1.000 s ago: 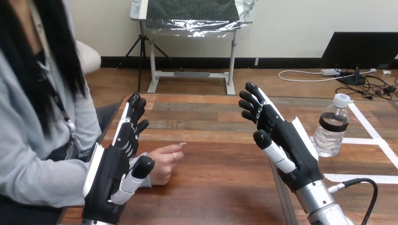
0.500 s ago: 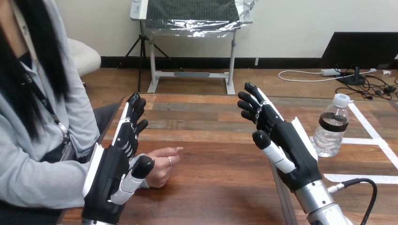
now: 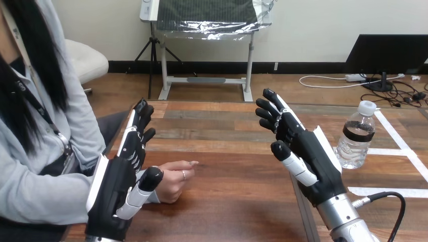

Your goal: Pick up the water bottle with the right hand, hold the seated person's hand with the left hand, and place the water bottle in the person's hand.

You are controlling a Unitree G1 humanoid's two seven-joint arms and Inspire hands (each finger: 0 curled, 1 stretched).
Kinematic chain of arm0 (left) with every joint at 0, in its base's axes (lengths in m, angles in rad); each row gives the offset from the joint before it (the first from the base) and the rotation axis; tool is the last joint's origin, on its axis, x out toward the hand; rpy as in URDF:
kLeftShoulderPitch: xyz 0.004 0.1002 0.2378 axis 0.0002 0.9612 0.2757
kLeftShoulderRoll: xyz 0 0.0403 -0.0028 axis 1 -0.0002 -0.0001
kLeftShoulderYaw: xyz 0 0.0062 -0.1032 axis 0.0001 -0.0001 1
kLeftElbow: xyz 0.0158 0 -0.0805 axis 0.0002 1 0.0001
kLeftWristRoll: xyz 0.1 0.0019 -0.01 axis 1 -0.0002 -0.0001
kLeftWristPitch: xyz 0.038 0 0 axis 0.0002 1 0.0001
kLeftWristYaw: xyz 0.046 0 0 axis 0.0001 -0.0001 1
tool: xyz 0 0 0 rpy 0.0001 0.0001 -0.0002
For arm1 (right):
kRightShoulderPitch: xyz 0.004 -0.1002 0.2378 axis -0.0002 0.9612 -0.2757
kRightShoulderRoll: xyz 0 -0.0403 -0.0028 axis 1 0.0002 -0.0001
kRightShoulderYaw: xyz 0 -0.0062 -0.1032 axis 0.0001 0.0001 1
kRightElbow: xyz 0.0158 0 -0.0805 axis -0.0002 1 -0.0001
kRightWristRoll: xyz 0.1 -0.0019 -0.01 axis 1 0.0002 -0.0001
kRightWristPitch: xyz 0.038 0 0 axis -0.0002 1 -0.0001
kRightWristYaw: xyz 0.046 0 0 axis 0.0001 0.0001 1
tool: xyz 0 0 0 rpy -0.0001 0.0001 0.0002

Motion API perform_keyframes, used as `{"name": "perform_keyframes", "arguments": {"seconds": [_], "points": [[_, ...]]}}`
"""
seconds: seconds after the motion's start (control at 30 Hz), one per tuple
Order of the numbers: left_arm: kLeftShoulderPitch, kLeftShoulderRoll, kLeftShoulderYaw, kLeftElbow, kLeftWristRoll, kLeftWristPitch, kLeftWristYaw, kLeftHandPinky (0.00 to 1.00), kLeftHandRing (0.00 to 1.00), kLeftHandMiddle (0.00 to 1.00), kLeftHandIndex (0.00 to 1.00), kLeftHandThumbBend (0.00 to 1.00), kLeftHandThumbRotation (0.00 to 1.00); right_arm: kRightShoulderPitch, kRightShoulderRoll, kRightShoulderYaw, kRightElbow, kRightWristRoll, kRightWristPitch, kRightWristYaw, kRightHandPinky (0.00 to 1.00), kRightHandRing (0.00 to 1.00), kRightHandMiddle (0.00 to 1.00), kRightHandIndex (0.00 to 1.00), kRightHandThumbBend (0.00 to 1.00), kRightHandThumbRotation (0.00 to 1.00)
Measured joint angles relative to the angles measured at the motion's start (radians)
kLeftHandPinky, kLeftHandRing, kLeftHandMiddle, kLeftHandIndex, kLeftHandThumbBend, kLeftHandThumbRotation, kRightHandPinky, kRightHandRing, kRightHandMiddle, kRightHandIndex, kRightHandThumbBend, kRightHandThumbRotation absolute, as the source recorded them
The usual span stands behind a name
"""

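Water bottle point(image 3: 356, 135): clear plastic cyl, white cap, dark label band. Upright, long axis vertical, on wood-plank table point(image 3: 232, 181), just beside right hand point(image 3: 313, 156). Right hand: fingers spread, relaxed, empty. Left hand point(image 3: 113, 187): fingers straight, empty; its thumb hides part of person's hand point(image 3: 174, 176), contact unclear.

The camera sits on the robot's head, facing forward and down across the bench point(image 3: 232, 176), close behind its left hand point(image 3: 113, 194) and right hand point(image 3: 315, 161), with the person point(image 3: 35, 166) at the left edge.
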Motion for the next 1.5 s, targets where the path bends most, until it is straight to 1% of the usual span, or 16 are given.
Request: {"name": "perform_keyframes", "arguments": {"seconds": [0.43,0.77,0.97,1.17,1.5], "points": [[0.000,0.000,0.010,0.000,0.000,0.000,0.000,0.96,1.00,1.00,1.00,1.00,0.89,0.000,0.000,0.000,0.000,0.000,0.000,0.002,0.92,0.93,0.94,0.96,1.00,0.77],[0.000,0.000,0.011,0.000,0.003,0.000,0.000,0.96,1.00,1.00,1.00,1.00,0.89,-0.005,-0.008,-0.001,0.000,-0.008,-0.001,-0.006,0.91,0.92,0.93,0.95,1.00,0.72],[0.000,0.000,0.011,0.000,0.005,0.000,0.000,0.96,1.00,1.00,1.00,1.00,0.89,-0.019,-0.032,-0.002,0.001,-0.030,-0.008,-0.022,0.86,0.89,0.91,0.92,1.00,0.68],[0.000,0.000,0.011,0.000,0.005,0.000,0.000,0.96,1.00,1.00,1.00,1.00,0.89,-0.047,-0.065,-0.006,0.008,-0.050,-0.013,-0.053,0.81,0.86,0.88,0.90,1.00,0.65],[0.002,0.000,0.011,0.000,0.007,0.001,0.000,0.96,1.00,1.00,1.00,1.00,0.89,-0.119,-0.131,-0.017,0.035,-0.072,-0.013,-0.100,0.81,0.85,0.86,0.89,1.00,0.61]]}}
